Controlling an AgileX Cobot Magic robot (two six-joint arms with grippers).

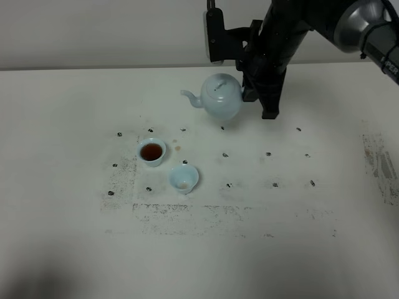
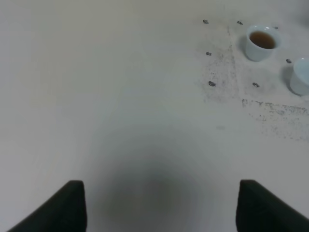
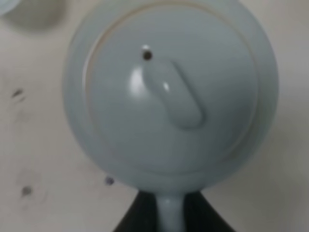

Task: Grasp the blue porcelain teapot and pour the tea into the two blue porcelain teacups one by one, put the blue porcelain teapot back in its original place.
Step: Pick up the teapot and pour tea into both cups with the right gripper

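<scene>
The pale blue porcelain teapot [image 1: 219, 94] is upright behind the cups, spout pointing left, and seems slightly off the table. My right gripper [image 1: 249, 88] is shut on its handle from the right. In the right wrist view the lid and knob [image 3: 174, 99] fill the picture, and the handle [image 3: 169, 212] runs between the dark fingers [image 3: 137, 217]. One teacup [image 1: 151, 151] holds dark tea; it also shows in the left wrist view [image 2: 261, 42]. The other teacup [image 1: 184, 178] stands just right of it and nearer me, nearly empty. My left gripper [image 2: 160, 188] is open over bare table, away from the cups.
The white table [image 1: 75, 237] has small dark marks and a scuffed patch [image 1: 206, 215] in front of the cups. A few drops of tea [image 1: 176, 148] lie between the filled cup and the teapot. The right arm [image 1: 280, 43] reaches in from the back right.
</scene>
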